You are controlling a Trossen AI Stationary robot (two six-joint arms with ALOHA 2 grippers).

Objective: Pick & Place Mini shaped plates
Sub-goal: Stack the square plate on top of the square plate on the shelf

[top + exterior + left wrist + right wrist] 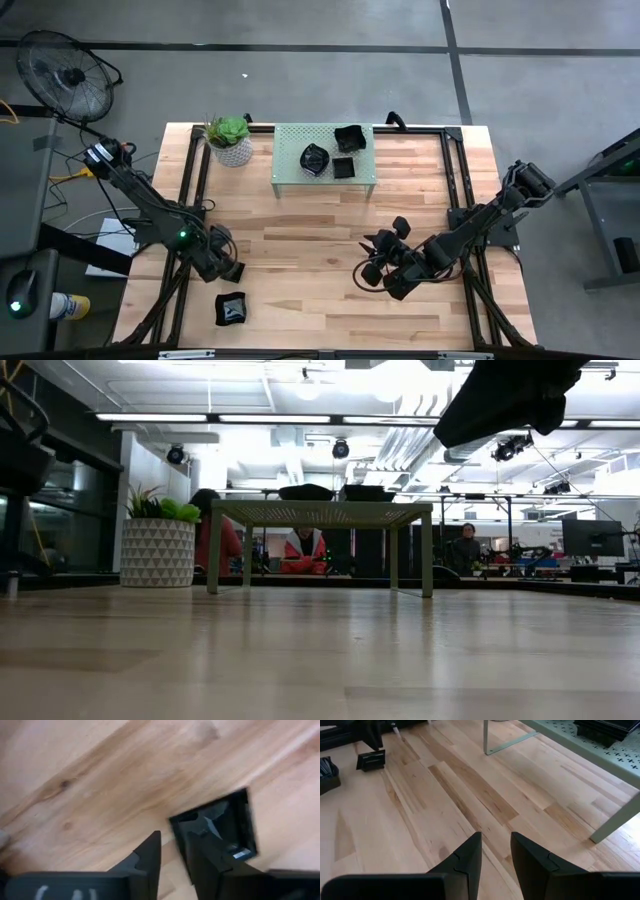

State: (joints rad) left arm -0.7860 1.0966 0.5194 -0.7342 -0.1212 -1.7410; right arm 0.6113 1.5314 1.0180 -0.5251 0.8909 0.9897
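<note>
Plates: three on rack; one on table beneath left gripper, jaws apart, empty. Right gripper idle, slightly apart.

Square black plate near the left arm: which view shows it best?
Left wrist view: the square black plate is seen up close, right past the left fingers. High view shows it small; right wrist view distant; low view not at all.

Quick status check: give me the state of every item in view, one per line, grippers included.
Square plate: lying flat on the table, near the left arm, free.
Three plates: resting on the green stand.
Left gripper: slightly apart, empty, just over the square plate's edge.
Right gripper: slightly apart, empty, above bare wood.
Potted plant: upright.
</note>
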